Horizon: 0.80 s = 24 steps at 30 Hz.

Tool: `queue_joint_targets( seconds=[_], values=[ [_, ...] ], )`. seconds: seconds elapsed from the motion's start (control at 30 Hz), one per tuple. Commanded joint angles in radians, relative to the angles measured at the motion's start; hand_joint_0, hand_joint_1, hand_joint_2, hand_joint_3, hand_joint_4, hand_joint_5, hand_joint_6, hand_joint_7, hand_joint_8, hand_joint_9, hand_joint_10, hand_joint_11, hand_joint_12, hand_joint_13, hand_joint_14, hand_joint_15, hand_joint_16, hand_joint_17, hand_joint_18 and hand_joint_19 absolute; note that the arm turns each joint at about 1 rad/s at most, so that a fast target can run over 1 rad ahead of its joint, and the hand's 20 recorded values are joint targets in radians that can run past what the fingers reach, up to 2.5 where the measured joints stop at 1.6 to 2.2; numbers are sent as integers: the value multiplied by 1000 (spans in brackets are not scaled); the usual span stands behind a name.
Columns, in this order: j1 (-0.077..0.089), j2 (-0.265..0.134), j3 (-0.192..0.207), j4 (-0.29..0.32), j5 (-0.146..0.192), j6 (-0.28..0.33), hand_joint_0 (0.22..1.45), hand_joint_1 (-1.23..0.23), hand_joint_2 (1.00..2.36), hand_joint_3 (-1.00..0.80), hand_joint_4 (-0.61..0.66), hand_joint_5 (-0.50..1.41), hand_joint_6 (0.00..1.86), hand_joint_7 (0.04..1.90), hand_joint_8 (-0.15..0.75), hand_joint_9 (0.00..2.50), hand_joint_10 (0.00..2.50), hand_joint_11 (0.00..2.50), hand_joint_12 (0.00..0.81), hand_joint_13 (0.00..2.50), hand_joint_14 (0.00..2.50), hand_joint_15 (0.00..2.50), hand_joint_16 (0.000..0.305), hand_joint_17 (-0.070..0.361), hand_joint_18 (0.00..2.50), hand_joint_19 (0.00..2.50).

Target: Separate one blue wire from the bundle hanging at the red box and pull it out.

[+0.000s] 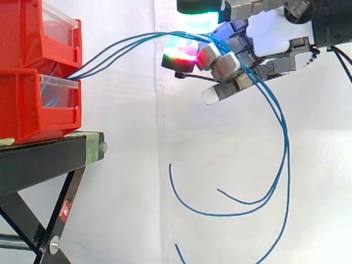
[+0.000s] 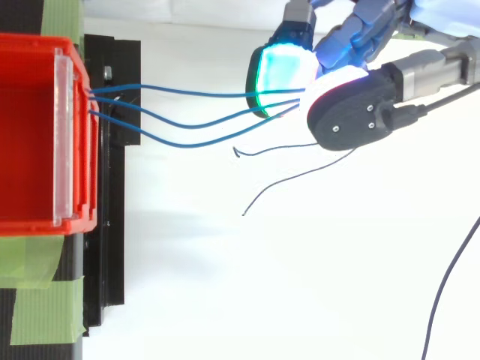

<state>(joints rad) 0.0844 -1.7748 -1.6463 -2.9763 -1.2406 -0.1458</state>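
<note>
At upper right, the robot hand (image 1: 269, 33) is curling its fingers round three blue wires (image 2: 180, 144), which are stretching left to red boxes (image 1: 33, 82) sitting on a black stand (image 1: 44, 154) before a white curtain (image 1: 132, 192).

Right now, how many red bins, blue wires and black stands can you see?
Red plastic bins: 2
Thin blue wires: 3
Black metal stand: 1
Total: 6
</note>
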Motion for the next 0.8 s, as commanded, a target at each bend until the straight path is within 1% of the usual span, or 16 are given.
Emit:
queue_joint_targets(
  seconds=[0.0,0.33,0.63,0.77],
  values=[
    [0,0,0,0,1,0,645,-830,1023,-193,217,-219,919,876,361,1080,15,1282,447,1290,24,1145,58,130,778,434],
    [0,0,0,-1,1,0,662,-878,1022,-93,236,-230,924,882,355,1012,15,1288,453,1263,24,1140,58,130,758,426],
    [0,0,0,-1,1,0,629,-925,1020,-114,258,-245,922,891,356,900,16,1258,453,1202,24,1129,60,135,711,408],
    [0,0,0,-1,0,0,624,-930,1019,-114,257,-248,920,904,356,888,17,1257,453,1191,25,1126,61,136,705,411]
  ],
)
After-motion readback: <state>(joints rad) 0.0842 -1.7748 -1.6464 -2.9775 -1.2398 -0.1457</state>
